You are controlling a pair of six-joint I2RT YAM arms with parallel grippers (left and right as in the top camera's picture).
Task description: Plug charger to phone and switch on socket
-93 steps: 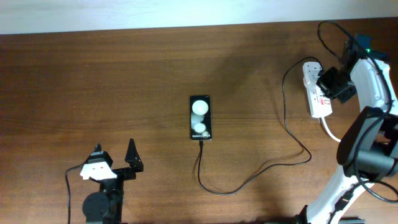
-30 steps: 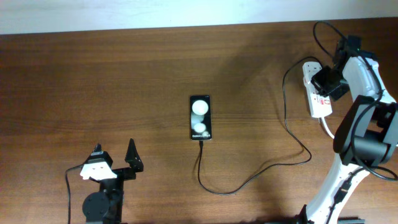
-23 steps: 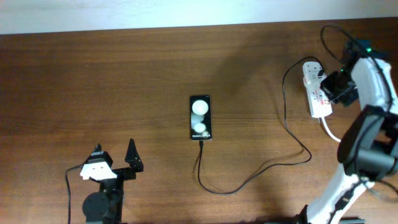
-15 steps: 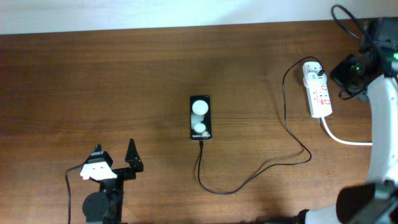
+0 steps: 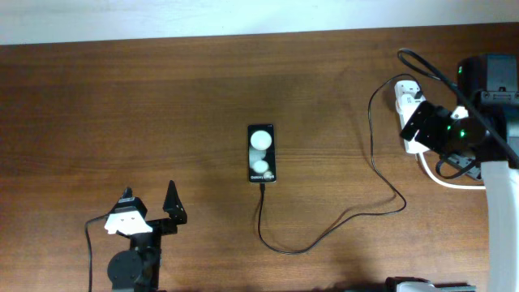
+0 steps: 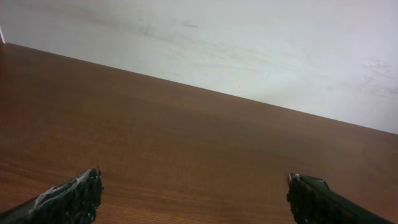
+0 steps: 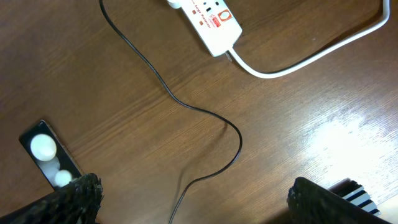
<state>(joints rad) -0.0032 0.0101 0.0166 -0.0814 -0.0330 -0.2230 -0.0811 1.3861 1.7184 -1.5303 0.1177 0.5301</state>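
The black phone [image 5: 261, 153] lies flat mid-table, two white blobs on its face; it also shows at the lower left as the phone [image 7: 48, 158]. The charger's thin black cable [image 5: 324, 235] runs from the phone's near end in a loop toward the socket [image 5: 405, 91], a white power strip with red markings that the right arm partly covers. From the right wrist, the socket [image 7: 211, 17] and the cable [image 7: 186, 107] lie well below the open, empty right gripper [image 7: 196, 199], which hangs over the strip [image 5: 423, 123]. The left gripper [image 5: 149, 196] is open and empty near the front left edge.
The strip's thick white cord [image 7: 311, 53] curves off to the right across the table [image 5: 146, 97]. The left wrist view holds only bare wood [image 6: 186, 143] and a pale wall behind it. The right arm's base stands at the table's front edge.
The right gripper was shut at the power strip; it lifted off, swung right, came back over the strip and now stands open. Left arm, phone and cable are unchanged.
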